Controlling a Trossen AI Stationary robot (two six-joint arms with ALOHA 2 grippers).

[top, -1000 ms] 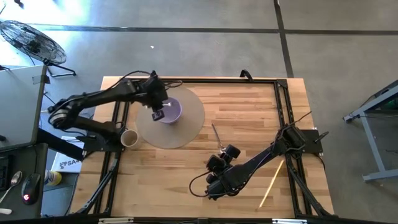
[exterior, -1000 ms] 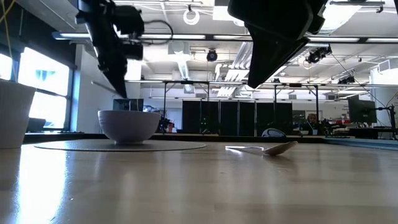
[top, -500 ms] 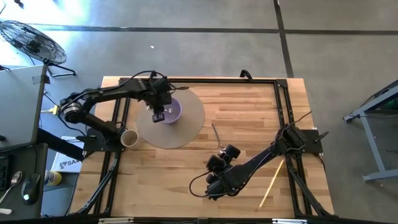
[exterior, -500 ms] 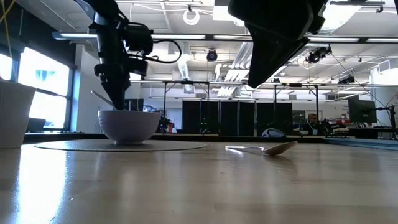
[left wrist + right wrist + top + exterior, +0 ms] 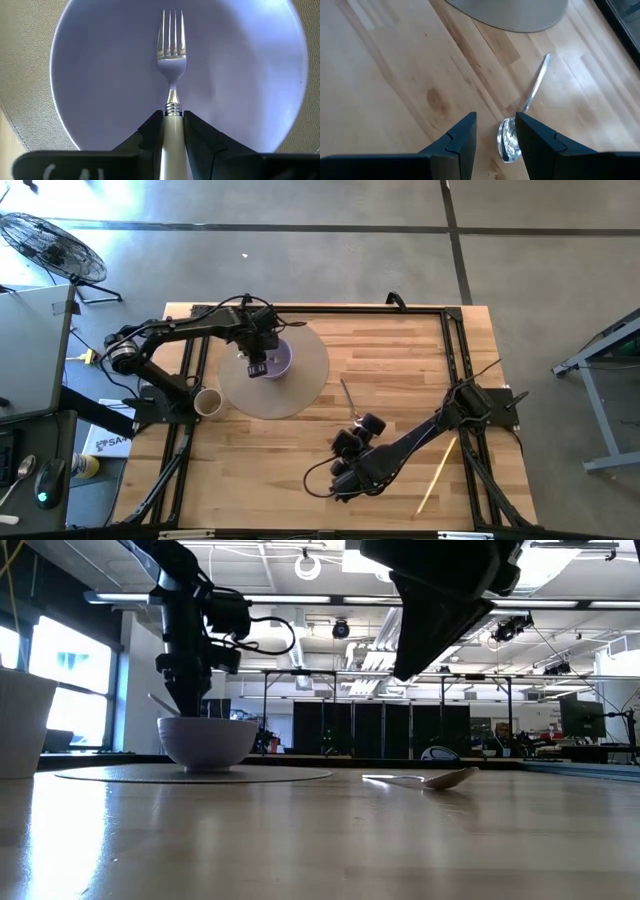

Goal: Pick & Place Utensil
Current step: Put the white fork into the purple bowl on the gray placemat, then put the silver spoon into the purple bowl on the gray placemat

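Observation:
A fork (image 5: 170, 45) with a cream handle is in my left gripper (image 5: 170, 120), which is shut on it over the purple bowl (image 5: 275, 362). The bowl stands on a round grey mat (image 5: 300, 385). In the low view the left gripper (image 5: 186, 700) hangs just above the bowl (image 5: 207, 740), and the bowl's wall hides the tines. A metal spoon (image 5: 348, 396) lies flat on the wood. My right gripper (image 5: 495, 127) is open and hovers above the spoon's bowl end (image 5: 507, 141), touching nothing. My left gripper pinches the fork's cream handle (image 5: 170, 131) between its two fingers, just behind the ribbed metal collar. It comes from above, pointing down into the bowl. The tines (image 5: 170, 27) reach out ahead of the fingers over the bowl's inside. Whether they touch the bowl I cannot tell.
A white cup (image 5: 208, 402) stands at the mat's near left edge. A yellow stick (image 5: 437, 472) lies on the wood near the right arm's base. A black frame (image 5: 455, 360) runs around the table top. Bare wood lies between the mat and the spoon.
My left gripper has come down over the bowl, carrying the fork with it. The fork's handle end sits lower than before, close above the bowl's rim. The spoon has not moved.

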